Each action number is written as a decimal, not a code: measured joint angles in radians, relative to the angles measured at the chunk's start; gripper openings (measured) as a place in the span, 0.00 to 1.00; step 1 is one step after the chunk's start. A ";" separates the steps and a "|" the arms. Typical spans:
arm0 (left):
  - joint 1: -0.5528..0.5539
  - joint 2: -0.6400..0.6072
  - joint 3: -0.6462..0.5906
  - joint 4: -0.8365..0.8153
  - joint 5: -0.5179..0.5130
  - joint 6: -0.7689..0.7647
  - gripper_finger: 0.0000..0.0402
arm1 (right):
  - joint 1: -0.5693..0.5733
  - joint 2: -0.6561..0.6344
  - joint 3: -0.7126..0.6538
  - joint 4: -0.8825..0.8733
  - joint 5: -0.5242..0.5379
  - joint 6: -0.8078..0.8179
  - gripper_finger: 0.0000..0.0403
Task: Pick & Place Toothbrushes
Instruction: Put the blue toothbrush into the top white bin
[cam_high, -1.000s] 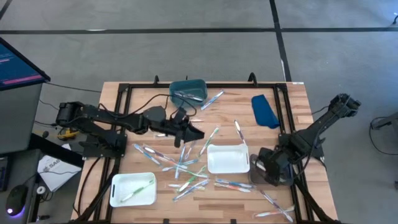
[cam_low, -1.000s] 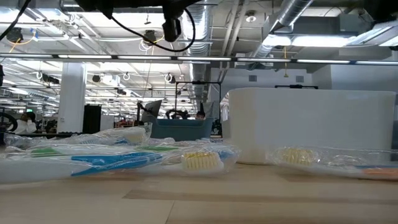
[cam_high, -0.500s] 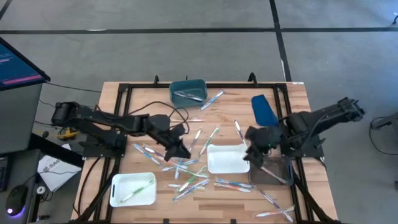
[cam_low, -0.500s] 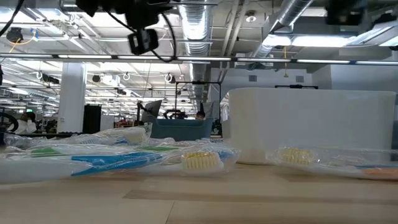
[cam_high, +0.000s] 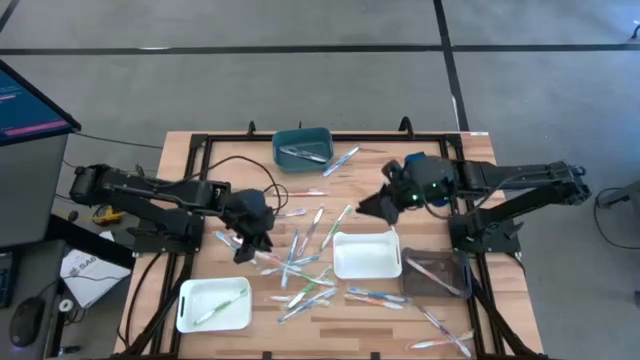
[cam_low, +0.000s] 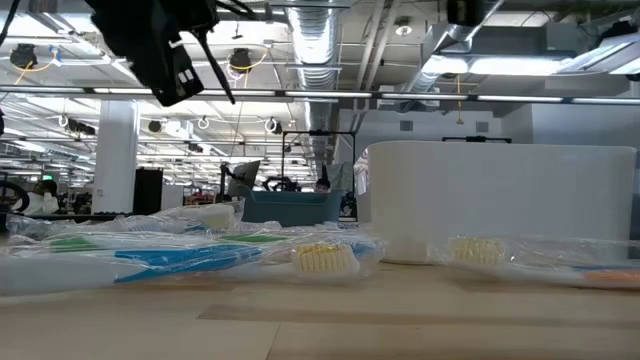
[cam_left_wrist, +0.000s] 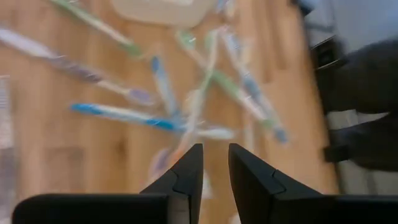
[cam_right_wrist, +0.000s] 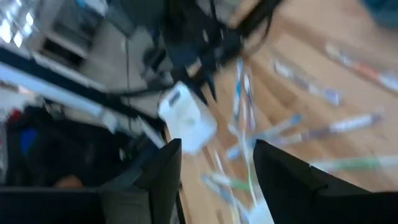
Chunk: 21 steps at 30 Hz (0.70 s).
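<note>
Thin plastic toothbrushes (cam_high: 300, 262) lie scattered mid-frame on the wooden slatted surface (cam_high: 470, 160), long axes mixed, mostly diagonal. Left hand (cam_high: 243, 249) sits over the pile's left edge, fingers narrowly apart, nothing between them. Right hand (cam_high: 372, 206), upper right of the pile, spread, empty. Open ceiling ducts show behind in the low view.

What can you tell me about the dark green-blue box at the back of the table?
The teal bin is a small rectangular tub with rounded corners, plastic by the look of it. It sits flat against the table's far edge, near the middle. Inside lie a couple of pale toothbrushes. Another toothbrush lies just outside its right corner. Neither gripper touches it.
</note>
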 joint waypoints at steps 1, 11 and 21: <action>0.001 0.000 -0.008 -0.006 -0.016 0.009 0.17 | -0.006 0.004 0.000 0.023 0.015 0.008 0.48; 0.001 0.002 -0.138 0.017 -0.041 -0.026 0.17 | -0.026 0.088 -0.003 0.155 0.074 0.006 0.47; 0.002 0.002 -0.149 0.035 -0.043 -0.078 0.17 | -0.039 0.195 -0.001 0.267 0.053 -0.004 0.45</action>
